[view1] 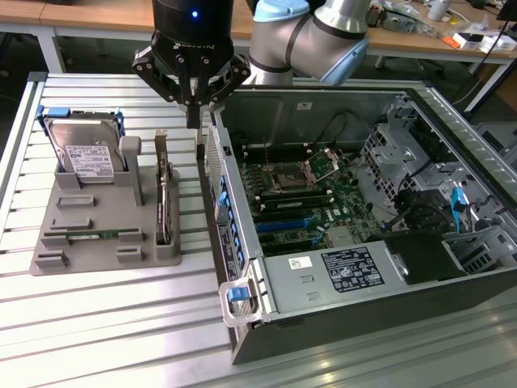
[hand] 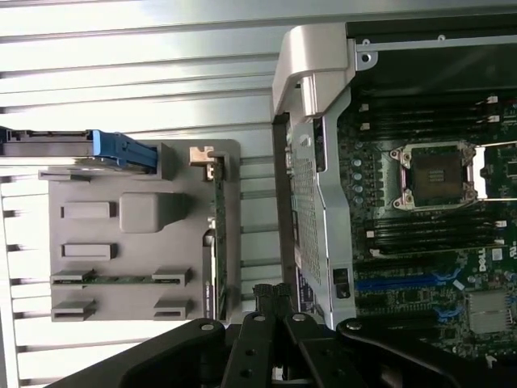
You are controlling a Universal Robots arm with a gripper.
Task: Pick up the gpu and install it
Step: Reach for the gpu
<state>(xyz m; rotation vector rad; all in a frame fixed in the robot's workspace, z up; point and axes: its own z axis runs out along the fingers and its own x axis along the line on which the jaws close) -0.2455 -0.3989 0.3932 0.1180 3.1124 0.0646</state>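
Note:
The gpu [view1: 165, 194] is a thin dark card with a silver end bracket. It stands on edge in a slot of the grey holder [view1: 97, 212]. In the wrist view the gpu [hand: 219, 242] shows edge-on in the same slot. My gripper [view1: 194, 120] hangs above the table, between the holder and the wall of the open computer case [view1: 323, 315]. It is a little to the exterior view's right of the card and higher than it. The black fingers [hand: 264, 296] are shut together with nothing between them.
A silver hard drive [view1: 85, 153] in a blue frame stands at the back of the holder. A green memory stick [view1: 95, 234] lies in its front slots. The motherboard [view1: 307, 202] with blue card slots lies inside the case. A slatted metal table [view1: 105, 323] carries everything.

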